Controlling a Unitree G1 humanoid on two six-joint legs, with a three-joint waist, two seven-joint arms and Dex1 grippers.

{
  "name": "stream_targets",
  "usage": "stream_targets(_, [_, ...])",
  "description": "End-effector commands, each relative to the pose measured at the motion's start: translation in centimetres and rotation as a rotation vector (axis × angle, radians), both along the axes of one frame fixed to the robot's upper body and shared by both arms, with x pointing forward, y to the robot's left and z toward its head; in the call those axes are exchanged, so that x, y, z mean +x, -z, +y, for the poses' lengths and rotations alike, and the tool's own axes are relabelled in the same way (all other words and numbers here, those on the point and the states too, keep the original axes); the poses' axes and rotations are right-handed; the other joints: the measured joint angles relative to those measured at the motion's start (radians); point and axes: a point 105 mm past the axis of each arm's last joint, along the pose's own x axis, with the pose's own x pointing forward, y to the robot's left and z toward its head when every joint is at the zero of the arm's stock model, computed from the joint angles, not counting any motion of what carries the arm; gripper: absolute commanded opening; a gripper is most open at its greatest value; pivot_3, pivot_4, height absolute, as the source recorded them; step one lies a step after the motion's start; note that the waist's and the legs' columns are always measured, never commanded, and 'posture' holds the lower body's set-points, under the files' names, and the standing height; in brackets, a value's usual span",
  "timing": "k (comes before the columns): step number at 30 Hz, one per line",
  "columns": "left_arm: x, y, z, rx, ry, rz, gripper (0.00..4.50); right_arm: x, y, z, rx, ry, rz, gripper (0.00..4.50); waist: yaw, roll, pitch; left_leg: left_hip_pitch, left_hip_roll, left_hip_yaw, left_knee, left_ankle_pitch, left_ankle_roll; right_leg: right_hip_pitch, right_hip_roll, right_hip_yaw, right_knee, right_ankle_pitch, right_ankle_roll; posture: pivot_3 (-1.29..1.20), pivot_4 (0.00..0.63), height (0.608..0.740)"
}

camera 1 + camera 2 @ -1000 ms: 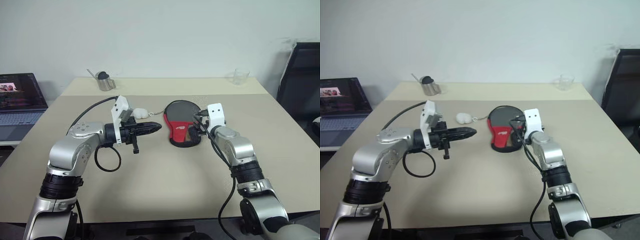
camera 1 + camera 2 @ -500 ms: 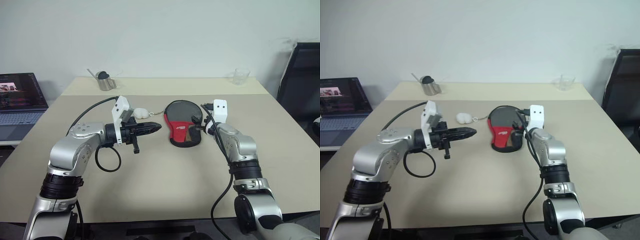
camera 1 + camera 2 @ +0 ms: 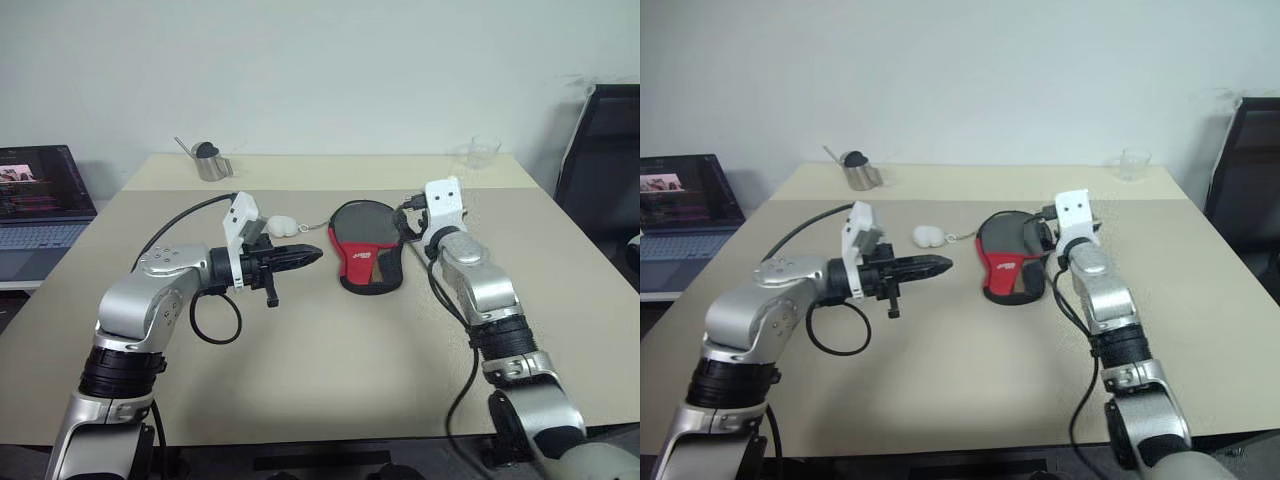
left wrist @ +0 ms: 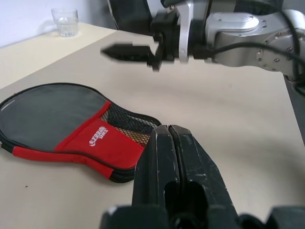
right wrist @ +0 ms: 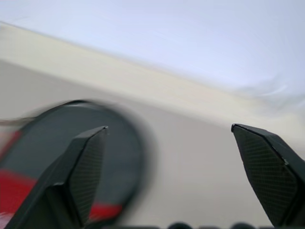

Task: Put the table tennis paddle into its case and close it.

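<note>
- Beige desk [image 3: 330, 370] against a plain pale wall; laptop [image 3: 40, 205] off the left edge, dark chair [image 3: 605, 170] at far right.
- Metal cup [image 3: 210, 163] far left on the desk, some utensil in it, can't tell what. Small white object [image 3: 282, 226] on a cord just left of the case.
- Left end effector [image 3: 305, 256]: fingers pressed together, empty, hovering left of the case.
- Case [image 3: 365, 245] lies flat mid-desk, black round end far, red end near. Edges look together all round, so I judge it zipped.
- Table tennis paddle: presumably inside; can't confirm.
- Right end effector [image 4: 116, 51]: fingers spread wide, empty, above the desk just right of the case.
- Clear glass [image 3: 482, 152] far right looks empty.
- Task looks done or nearly so.
</note>
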Motion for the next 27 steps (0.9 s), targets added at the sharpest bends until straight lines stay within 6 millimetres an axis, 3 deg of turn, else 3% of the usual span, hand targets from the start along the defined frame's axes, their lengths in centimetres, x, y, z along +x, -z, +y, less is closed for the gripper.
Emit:
stream_targets(1, [-0.3, -1.0, 0.1, -0.005, 0.007, -0.036, 0.0, -0.2, -0.7, 2.5, -0.141, -0.138, -0.04, 4.25, 0.002, 0.0, 0.0, 0.0, 0.0, 0.0, 0.0, 0.0, 0.0, 0.0, 0.0, 0.0, 0.0, 0.0, 0.0, 0.0, 0.15, 0.74])
stream_targets(2, [-0.4, -0.9, 0.1, -0.002, 0.008, -0.034, 0.0, -1.4, 0.0, 7.0, -0.086, -0.433, 0.014, 4.25, 0.0, 0.0, 0.0, 0.0, 0.0, 0.0, 0.0, 0.0, 0.0, 0.0, 0.0, 0.0, 0.0, 0.0, 0.0, 0.0, 0.15, 0.74])
stream_targets(3, [-0.3, -0.8, 0.0, 0.007, 0.006, -0.032, 0.0, -2.8, 0.3, 9.3, 0.029, -0.631, 0.073, 4.25, -0.007, 0.0, 0.0, 0.0, 0.0, 0.0, 0.0, 0.0, 0.0, 0.0, 0.0, 0.0, 0.0, 0.0, 0.0, 0.0, 0.15, 0.74])
stream_targets(4, [-0.2, -0.8, 0.0, 0.011, 0.002, -0.033, 0.0, -1.6, -0.1, 7.3, 0.191, -0.526, 0.085, 4.25, -0.018, 0.0, 0.0, 0.001, 0.001, 0.0, 0.0, 0.0, 0.0, 0.0, 0.002, 0.002, 0.0, 0.0, 0.0, 0.0, 0.15, 0.74])
stream_targets(5, [-0.2, -1.0, 0.0, 0.006, 0.001, -0.034, 0.0, -0.4, 0.8, 4.9, 0.314, -0.392, 0.144, 4.25, -0.025, 0.0, 0.0, 0.002, 0.002, -0.001, 0.0, 0.0, 0.0, 0.0, 0.003, 0.003, 0.001, 0.0, 0.0, 0.0, 0.15, 0.74])
stream_targets(6, [-0.2, -1.2, 0.0, 0.0, 0.003, -0.036, 0.0, 0.2, 1.3, 3.2, 0.352, -0.311, 0.16, 4.25, -0.024, 0.0, 0.0, 0.002, 0.004, -0.001, 0.0, 0.0, 0.0, 0.0, 0.004, 0.003, 0.002, 0.0, 0.0, 0.0, 0.15, 0.74])
stream_targets(9, [-0.3, -1.3, 0.1, -0.002, 0.001, -0.037, 0.0, -0.9, -0.9, 5.0, 0.443, -0.53, 0.106, 4.25, 0.0, 0.001, 0.001, 0.0, 0.004, -0.001, 0.0, 0.001, -0.002, -0.001, 0.003, -0.002, 0.002, 0.0, -0.001, 0.0, 0.15, 0.74])
stream_targets(10, [-0.3, -1.3, 0.2, 0.002, -0.001, -0.037, 0.0, -0.4, -1.4, 3.8, 0.456, -0.457, 0.082, 4.25, 0.003, 0.0, 0.001, 0.0, 0.002, -0.001, 0.0, 0.001, -0.001, -0.001, 0.002, -0.001, 0.002, 0.0, -0.001, 0.0, 0.15, 0.74])
stream_targets(11, [-0.3, -1.2, 0.3, 0.007, -0.004, -0.036, 0.0, 0.6, -0.2, 1.7, 0.449, -0.301, 0.129, 4.25, 0.003, 0.0, 0.001, 0.0, 0.001, 0.0, 0.0, 0.001, -0.001, -0.001, 0.002, -0.001, 0.002, 0.0, -0.001, 0.0, 0.15, 0.74])
stream_targets(12, [-0.3, -1.1, 0.3, 0.011, -0.004, -0.035, 0.0, 0.8, 0.4, 1.2, 0.409, -0.275, 0.15, 4.25, 0.003, 0.0, 0.001, 0.0, 0.0, 0.0, 0.0, 0.001, -0.001, -0.001, 0.001, 0.0, 0.001, 0.0, 0.0, 0.0, 0.15, 0.74])
stream_targets(13, [-0.3, -1.1, 0.3, 0.012, -0.004, -0.035, 0.0, 0.4, 0.6, 2.6, 0.392, -0.382, 0.171, 4.25, 0.003, 0.0, 0.001, 0.0, 0.0, 0.0, 0.0, 0.001, -0.001, -0.001, 0.0, 0.001, 0.001, 0.0, 0.0, 0.0, 0.15, 0.74])
stream_targets(14, [-0.3, -1.0, 0.3, 0.019, -0.005, -0.035, 0.0, -0.7, -1.3, 4.6, 0.444, -0.542, 0.101, 4.25, 0.004, 0.0, 0.001, 0.0, -0.001, 0.0, 0.0, 0.001, -0.001, -0.001, 0.0, 0.001, 0.001, 0.0, 0.0, 0.0, 0.15, 0.74])
stream_targets(16, [-0.2, -0.8, 0.3, 0.031, -0.009, -0.037, 0.0, -0.6, -3.9, 3.6, 0.524, -0.48, -0.047, 4.25, 0.002, 0.0, 0.001, 0.0, 0.0, 0.0, 0.0, 0.001, -0.001, -0.001, 0.0, 0.001, 0.0, 0.0, 0.0, 0.0, 0.15, 0.74])
stream_targets(17, [-0.2, -1.0, 0.3, 0.02, -0.005, -0.038, 0.0, -0.1, -3.0, 2.9, 0.418, -0.441, -0.021, 4.25, -0.001, 0.0, 0.001, 0.0, 0.0, 0.0, -0.001, 0.001, -0.001, -0.001, 0.0, 0.001, 0.0, 0.0, 0.0, 0.0, 0.15, 0.74])
stream_targets(18, [-0.2, -1.1, 0.3, 0.014, -0.002, -0.038, 0.0, 0.0, -1.8, 3.2, 0.413, -0.467, 0.054, 4.25, -0.001, 0.001, 0.001, 0.0, 0.001, 0.0, -0.001, 0.001, -0.001, -0.001, 0.001, 0.001, 0.001, 0.0, 0.0, 0.0, 0.15, 0.74])
stream_targets(20, [-0.3, -0.8, 0.3, 0.025, 0.001, -0.037, 0.0, -1.0, -1.3, 4.6, 0.379, -0.562, 0.088, 4.25, 0.002, 0.001, 0.001, 0.0, 0.001, 0.0, -0.001, 0.001, -0.001, -0.001, 0.001, 0.0, 0.001, 0.0, -0.001, 0.0, 0.15, 0.74])
stream_targets(25, [-0.3, -0.8, 0.2, 0.021, 0.001, -0.037, 0.0, -1.6, -2.2, 4.6, 0.442, -0.603, 0.057, 4.25, -0.001, 0.001, 0.001, 0.0, 0.001, 0.0, -0.001, 0.001, -0.001, -0.001, 0.001, 0.001, 0.002, 0.0, -0.001, 0.0, 0.15, 0.74])
stream_targets(27, [-0.3, -0.7, 0.1, 0.019, 0.006, -0.035, 0.0, -2.9, -3.7, 6.1, 0.474, -0.747, 0.04, 4.25, 0.001, 0.001, 0.001, 0.0, 0.001, 0.0, -0.001, 0.001, -0.001, -0.001, 0.001, 0.0, 0.002, 0.0, -0.001, 0.0, 0.15, 0.74])
